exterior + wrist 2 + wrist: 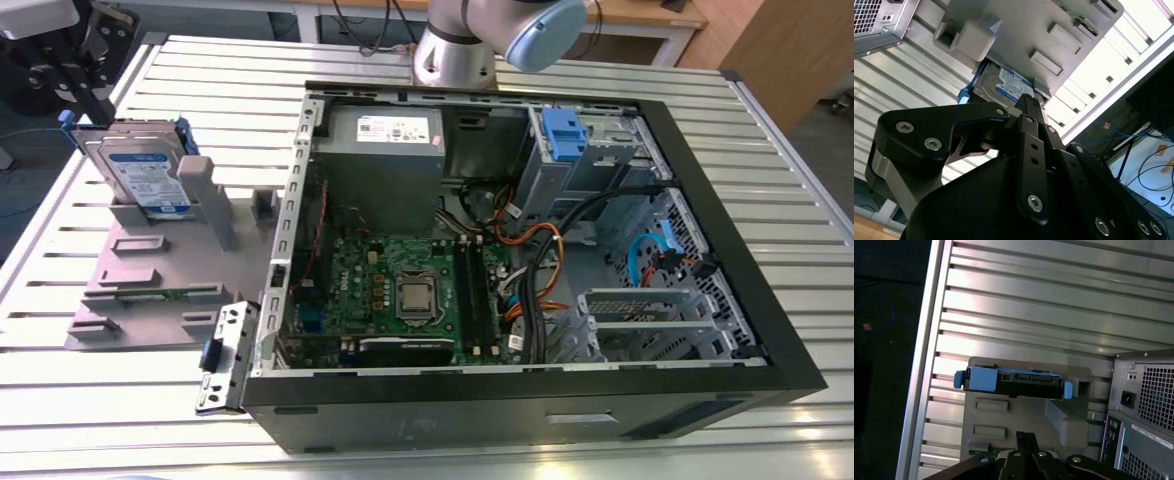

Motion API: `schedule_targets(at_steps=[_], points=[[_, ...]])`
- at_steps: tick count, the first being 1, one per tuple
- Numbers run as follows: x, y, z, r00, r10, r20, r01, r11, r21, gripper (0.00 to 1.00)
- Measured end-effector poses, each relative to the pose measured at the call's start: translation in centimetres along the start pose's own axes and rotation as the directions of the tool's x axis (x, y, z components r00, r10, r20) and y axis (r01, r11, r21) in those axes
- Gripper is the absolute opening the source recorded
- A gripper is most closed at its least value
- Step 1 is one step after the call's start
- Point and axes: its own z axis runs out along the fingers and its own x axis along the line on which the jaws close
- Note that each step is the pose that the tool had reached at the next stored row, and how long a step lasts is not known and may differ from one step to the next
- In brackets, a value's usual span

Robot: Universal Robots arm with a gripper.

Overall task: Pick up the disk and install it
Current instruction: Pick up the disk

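The disk [140, 172] is a silver drive with a blue-and-white label and blue rails. It stands on edge in a slot of the grey holder [150, 272] at the exterior view's left. My black gripper [91, 100] hangs just above and behind the disk's top edge, apart from it. In the first wrist view the disk [1014, 382] shows edge-on beyond the fingertips, and my gripper [1025, 436] has its fingers together with nothing between them. The second wrist view shows the disk's label [1010, 84] past my gripper [1026, 102].
An open computer case [694, 170] lies on the slatted metal table [134, 420], right of the holder. Inside are a green motherboard [400, 290], a grey power supply [384, 135], cables and a blue-tabbed drive bay [567, 135]. The table edge runs close to the holder.
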Motion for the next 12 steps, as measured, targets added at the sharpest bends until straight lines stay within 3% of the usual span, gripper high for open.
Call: schedule_targets(at_steps=[12], points=[[0.0,0.0,0.0,1.0,-0.01,-0.0001,0.01,1.0,-0.0003,0.11]])
